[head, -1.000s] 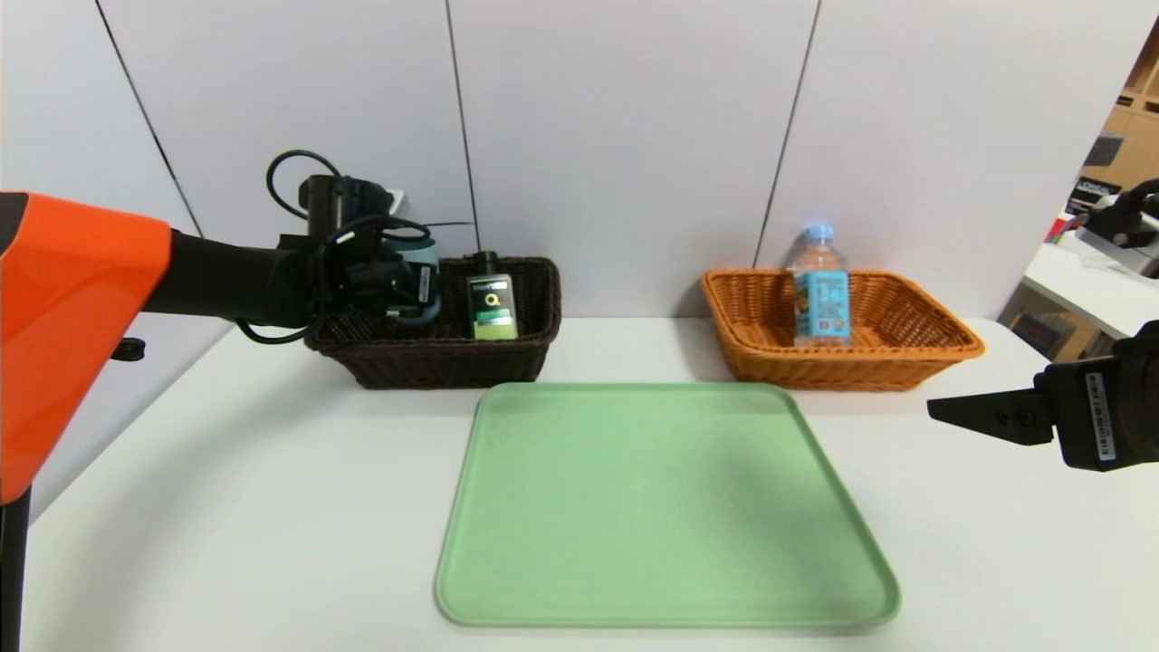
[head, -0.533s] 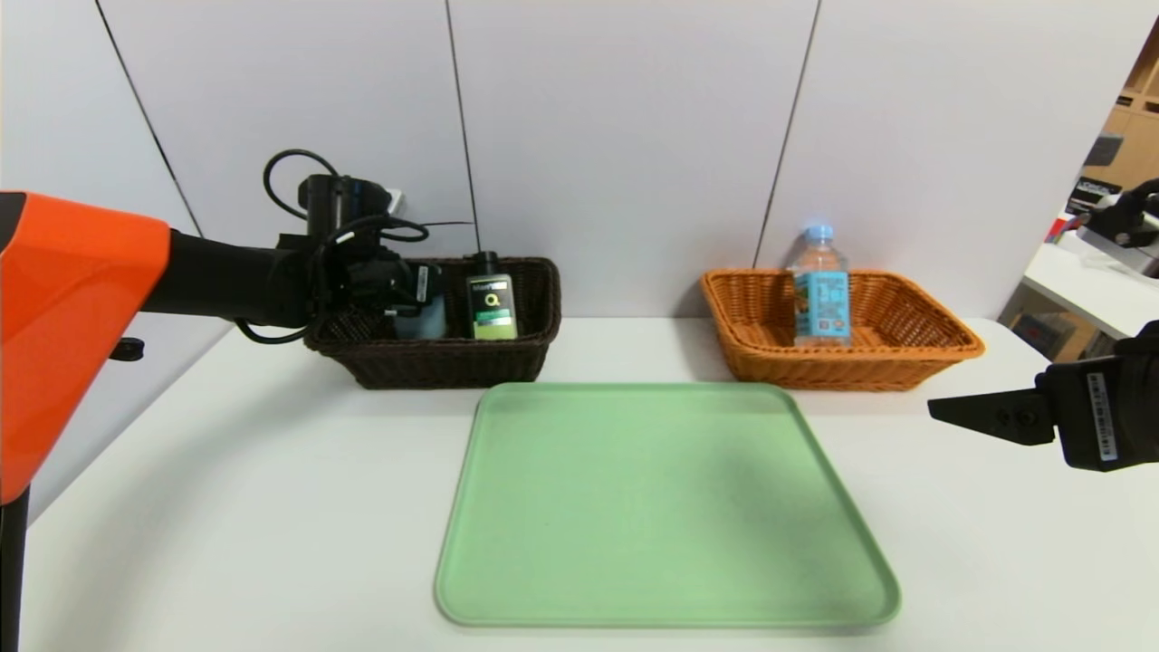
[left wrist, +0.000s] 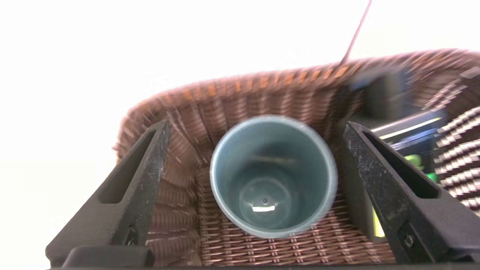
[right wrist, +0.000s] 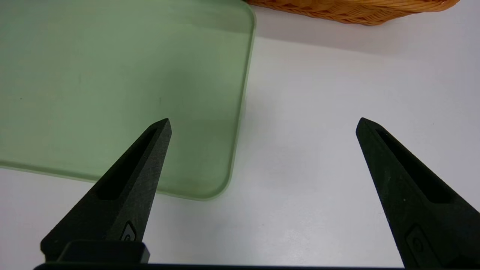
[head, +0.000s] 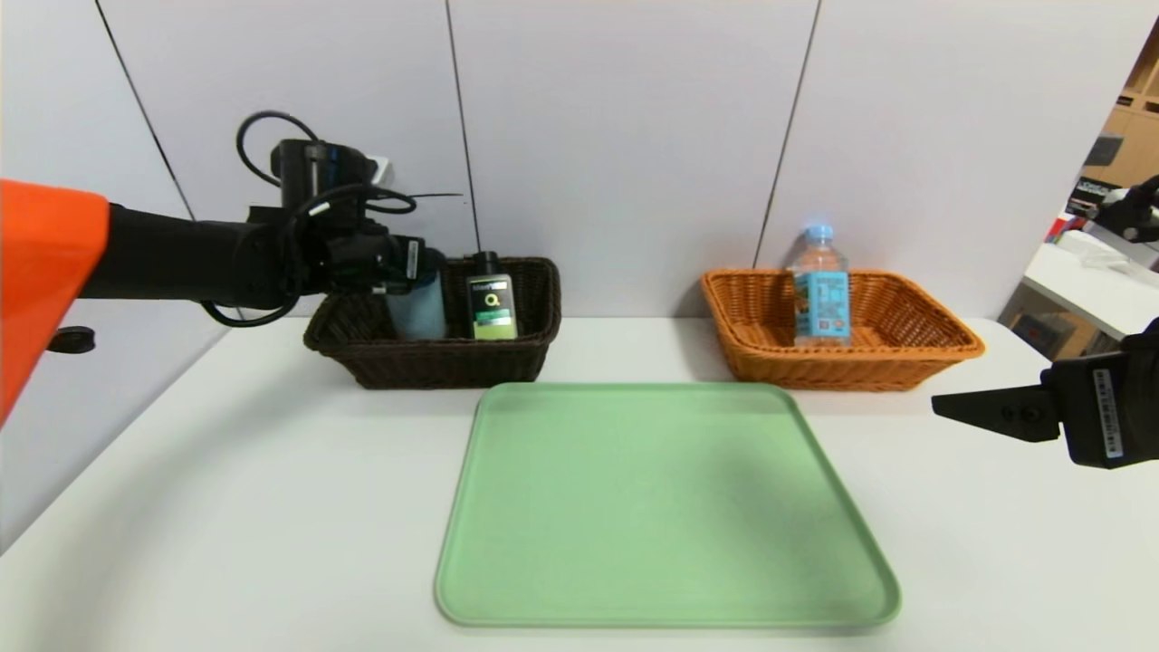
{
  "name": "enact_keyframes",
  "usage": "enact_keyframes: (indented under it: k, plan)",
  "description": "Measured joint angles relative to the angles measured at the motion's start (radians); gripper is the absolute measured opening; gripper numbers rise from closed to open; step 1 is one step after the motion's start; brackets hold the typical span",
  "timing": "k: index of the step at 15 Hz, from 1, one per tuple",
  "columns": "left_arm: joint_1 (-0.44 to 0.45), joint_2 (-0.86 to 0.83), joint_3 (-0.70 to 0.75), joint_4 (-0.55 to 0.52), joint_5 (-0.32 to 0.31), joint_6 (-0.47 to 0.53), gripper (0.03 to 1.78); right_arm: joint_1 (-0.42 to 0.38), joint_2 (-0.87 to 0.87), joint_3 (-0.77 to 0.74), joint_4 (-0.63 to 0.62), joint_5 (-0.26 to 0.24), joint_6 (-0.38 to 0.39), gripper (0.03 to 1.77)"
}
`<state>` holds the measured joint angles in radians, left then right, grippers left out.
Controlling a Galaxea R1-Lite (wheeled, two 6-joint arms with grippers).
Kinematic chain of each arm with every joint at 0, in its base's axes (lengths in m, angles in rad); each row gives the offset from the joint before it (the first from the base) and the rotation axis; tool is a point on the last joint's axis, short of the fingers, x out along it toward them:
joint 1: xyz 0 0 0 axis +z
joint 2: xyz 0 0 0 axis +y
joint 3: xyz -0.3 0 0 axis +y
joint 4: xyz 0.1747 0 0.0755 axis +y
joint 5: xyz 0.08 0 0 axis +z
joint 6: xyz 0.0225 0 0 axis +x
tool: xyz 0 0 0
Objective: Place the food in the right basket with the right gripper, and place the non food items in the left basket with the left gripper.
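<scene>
The blue-grey cup [head: 417,310] stands upright in the dark brown left basket [head: 435,360], next to the black pump bottle [head: 492,308]. My left gripper [head: 405,268] hovers just above the cup, open. In the left wrist view the cup [left wrist: 273,176] sits between the spread fingers [left wrist: 142,176], touching neither. The clear water bottle [head: 820,290] stands in the orange right basket [head: 914,349]. My right gripper [head: 951,407] hangs open over the table right of the tray, its jaws [right wrist: 263,120] holding nothing.
A bare green tray [head: 665,507] lies in the middle of the white table [head: 226,507]; its corner [right wrist: 210,180] shows under the right gripper. A grey panelled wall stands close behind both baskets. Another table with gear [head: 1100,272] stands at the far right.
The left gripper has opened and let go of the cup, which now stands in the dark basket. The left arm has risen and drawn back slightly. The right arm has barely moved.
</scene>
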<state>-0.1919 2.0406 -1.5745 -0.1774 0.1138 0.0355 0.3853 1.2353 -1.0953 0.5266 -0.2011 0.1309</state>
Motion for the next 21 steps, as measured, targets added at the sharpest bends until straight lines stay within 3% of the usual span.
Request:
enact_keyframes:
  k: [7,11,15,18,21]
  plan:
    - [0.0,-0.289,0.185,0.008,0.0,0.02,1.67,-0.093,-0.006,-0.01,0.008,-0.01,-0.006,1.7]
    - [-0.005,-0.511,0.403,0.036,0.006,0.031,1.68,-0.124,-0.024,0.011,0.039,-0.018,-0.007,1.7]
    - [-0.002,-0.76,0.623,0.041,0.059,0.035,1.69,-0.103,-0.044,0.073,0.038,-0.005,-0.007,1.7]
    - [0.04,-0.943,0.77,0.041,0.07,0.04,1.69,-0.084,-0.082,0.148,0.038,-0.001,-0.003,1.7]
    - [0.112,-1.112,0.904,0.041,0.073,0.037,1.69,-0.119,-0.134,0.198,0.036,0.0,0.004,1.7]
